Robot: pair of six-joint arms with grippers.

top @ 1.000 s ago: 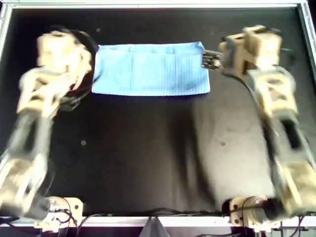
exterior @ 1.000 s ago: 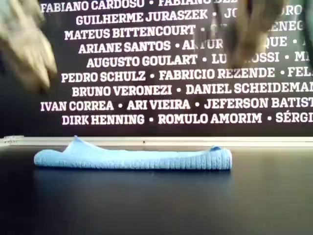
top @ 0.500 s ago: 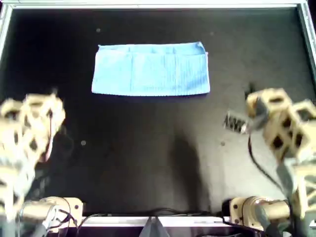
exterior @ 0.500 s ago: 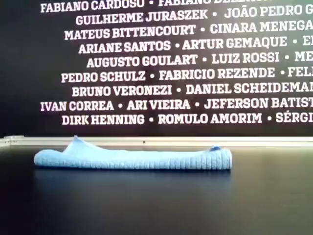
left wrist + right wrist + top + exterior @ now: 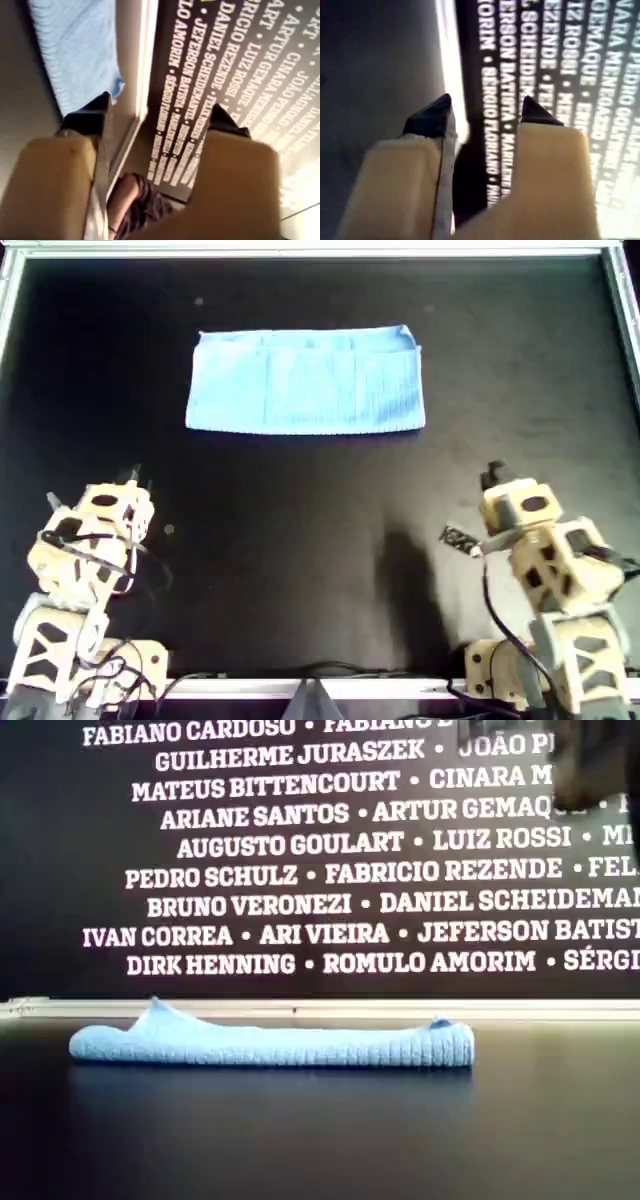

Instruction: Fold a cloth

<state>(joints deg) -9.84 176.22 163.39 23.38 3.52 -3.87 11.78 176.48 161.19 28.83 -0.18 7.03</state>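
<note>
The light blue cloth lies flat as a folded rectangle near the far rail in the overhead view. The exterior view shows this cloth as a low strip with one corner slightly raised. Nothing touches it. My left gripper is drawn back at the overhead view's lower left, far from the cloth. Its jaws are open and empty in the left wrist view, which shows the cloth far ahead. My right gripper sits at the overhead view's lower right, open and empty.
The black mat is bordered by a metal rail at its far edge. A dark wall with white printed names stands behind the rail. A blurred dark arm part shows at the exterior view's upper right.
Both arms have pulled back from the cloth's two short ends to the overhead view's lower corners. The cloth has stayed still.
</note>
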